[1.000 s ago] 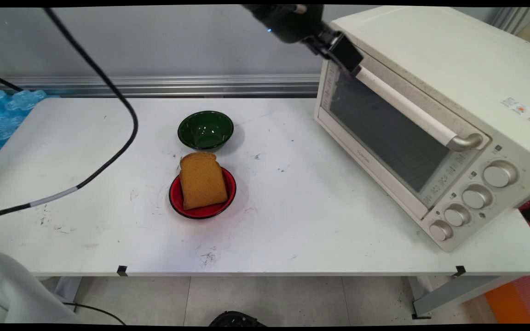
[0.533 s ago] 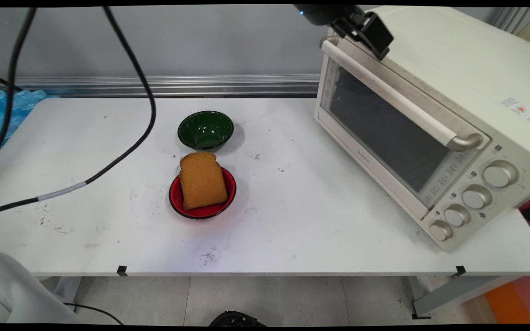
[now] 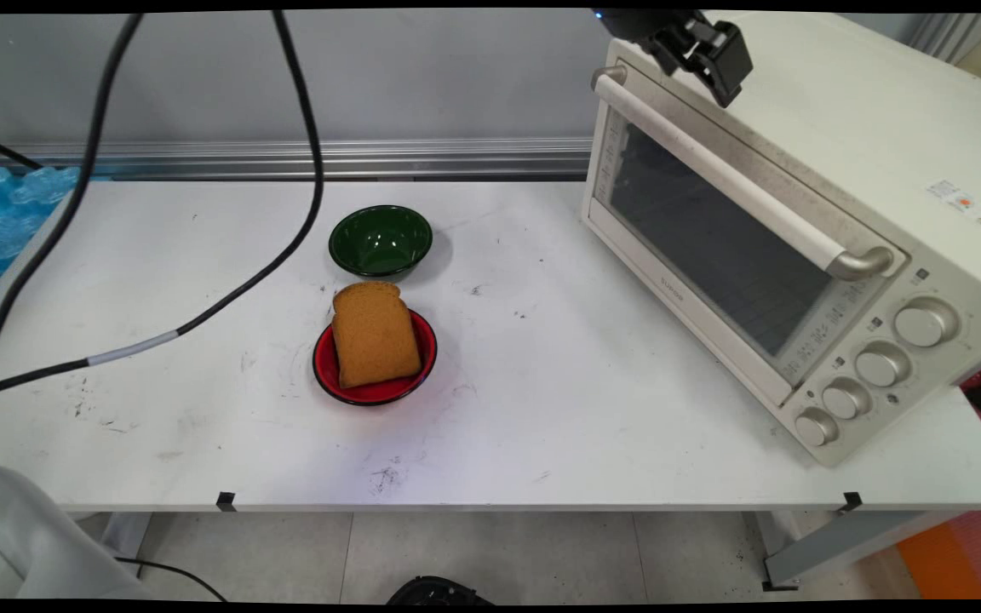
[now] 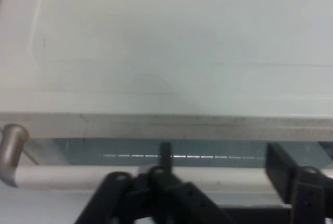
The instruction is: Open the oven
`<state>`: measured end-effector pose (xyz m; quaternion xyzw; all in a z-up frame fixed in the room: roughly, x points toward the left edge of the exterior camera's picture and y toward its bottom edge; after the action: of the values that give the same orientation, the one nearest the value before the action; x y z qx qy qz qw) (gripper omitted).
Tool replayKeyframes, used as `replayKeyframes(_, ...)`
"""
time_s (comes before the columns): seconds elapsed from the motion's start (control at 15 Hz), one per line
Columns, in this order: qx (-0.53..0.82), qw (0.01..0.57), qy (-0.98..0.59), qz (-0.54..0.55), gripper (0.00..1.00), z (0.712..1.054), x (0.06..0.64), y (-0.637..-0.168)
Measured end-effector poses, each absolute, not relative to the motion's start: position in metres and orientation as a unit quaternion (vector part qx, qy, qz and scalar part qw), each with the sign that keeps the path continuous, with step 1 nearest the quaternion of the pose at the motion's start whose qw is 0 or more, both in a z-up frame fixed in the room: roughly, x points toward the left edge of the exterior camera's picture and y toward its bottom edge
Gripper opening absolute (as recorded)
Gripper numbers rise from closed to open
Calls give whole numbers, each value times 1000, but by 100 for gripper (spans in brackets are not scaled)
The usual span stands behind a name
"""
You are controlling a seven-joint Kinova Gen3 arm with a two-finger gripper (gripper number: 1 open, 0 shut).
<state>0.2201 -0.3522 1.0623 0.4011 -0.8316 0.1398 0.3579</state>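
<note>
the white table (image 3: 542, 409) fills the middle of the frame. at the right sits a cream toaster oven (image 3: 840, 170), door shut. the black gripper (image 3: 716, 60) hangs at the top edge over the oven's top, near the upper end of its door handle (image 3: 737, 183); its fingers stand apart, holding nothing. left of centre, a slice of bread (image 3: 374, 334) lies in a red bowl (image 3: 329, 375), a green bowl (image 3: 381, 241) just above.

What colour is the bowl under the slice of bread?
Red with a dark rim, seen best in the main view.
</note>
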Motion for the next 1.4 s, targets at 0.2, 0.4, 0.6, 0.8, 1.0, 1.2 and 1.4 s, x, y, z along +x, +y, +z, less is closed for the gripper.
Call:
replayKeyframes(0.2, 401, 348, -836, 137, 0, 1057, 211, -363)
replayKeyframes(0.4, 404, 337, -840, 132, 0, 1049, 202, -374)
replayKeyframes(0.6, 408, 325, -844, 126, 0, 1041, 196, -382)
replayKeyframes(0.8, 411, 316, -846, 123, 0, 1034, 191, -389)
replayKeyframes(1.0, 415, 308, -848, 119, 0, 1025, 187, -395)
replayKeyframes(1.2, 417, 301, -850, 116, 0, 1018, 184, -400)
replayKeyframes(1.4, 419, 296, -851, 114, 0, 1014, 182, -403)
